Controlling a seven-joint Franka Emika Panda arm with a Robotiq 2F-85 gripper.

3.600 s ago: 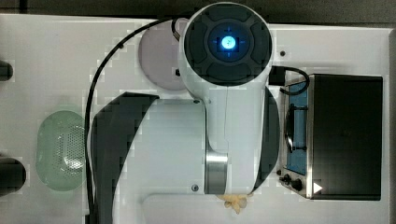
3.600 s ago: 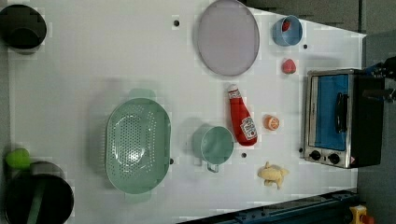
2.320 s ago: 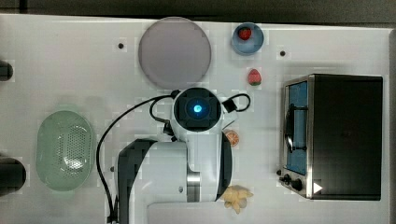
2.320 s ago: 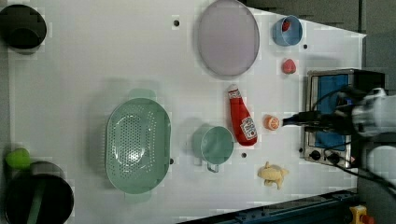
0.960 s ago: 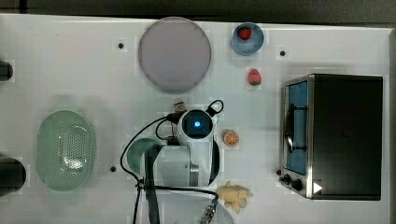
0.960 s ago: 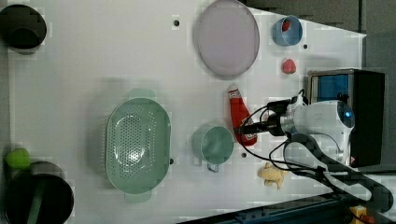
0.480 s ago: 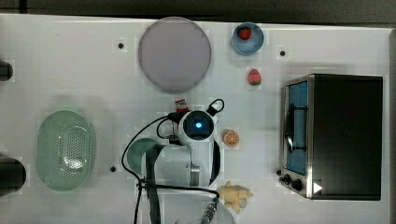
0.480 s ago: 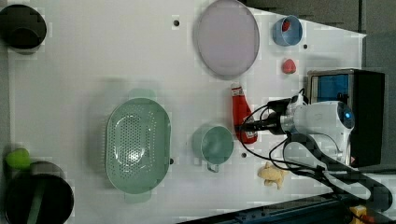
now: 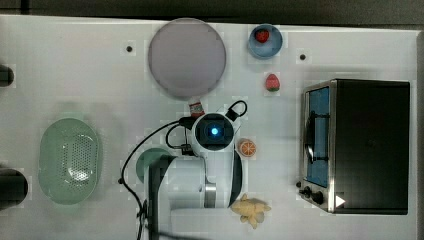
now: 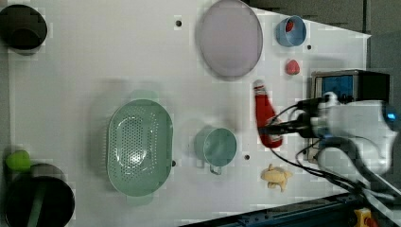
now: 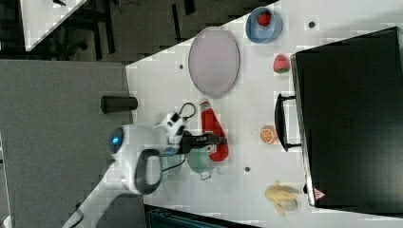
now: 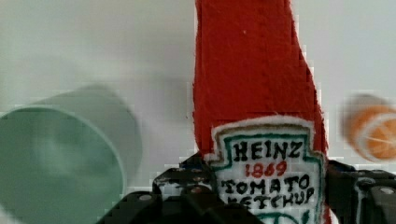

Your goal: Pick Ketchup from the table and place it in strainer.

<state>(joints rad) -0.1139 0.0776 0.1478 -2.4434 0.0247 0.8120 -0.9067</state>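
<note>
The ketchup (image 12: pixel 252 93), a red bottle with a Heinz label, sits between my gripper's (image 12: pixel 266 186) black fingers (image 12: pixel 187 179), which press on both sides of its label end. In the left view the gripper (image 10: pixel 272 128) is shut on the lower part of the ketchup (image 10: pixel 265 111), whose white cap points toward the grey plate. In the top view my wrist covers the ketchup (image 9: pixel 196 107) except its neck and cap. The mint-green strainer (image 9: pixel 70 160) stands empty at the top view's left, far from the gripper, past the mug.
A mint mug (image 10: pixel 217 146) stands between bottle and strainer (image 10: pixel 139 146). An orange slice (image 9: pixel 246 147) lies just to the top view's right of my wrist. Also there: a grey plate (image 9: pixel 186 57), a toaster oven (image 9: pixel 360 145), a yellow toy (image 9: pixel 250 209), a strawberry (image 9: pixel 271 82) and a blue bowl (image 9: pixel 265 40).
My arm came down over the ketchup and the fingers closed on it. In the last half second bottle and gripper shifted toward the left view's right.
</note>
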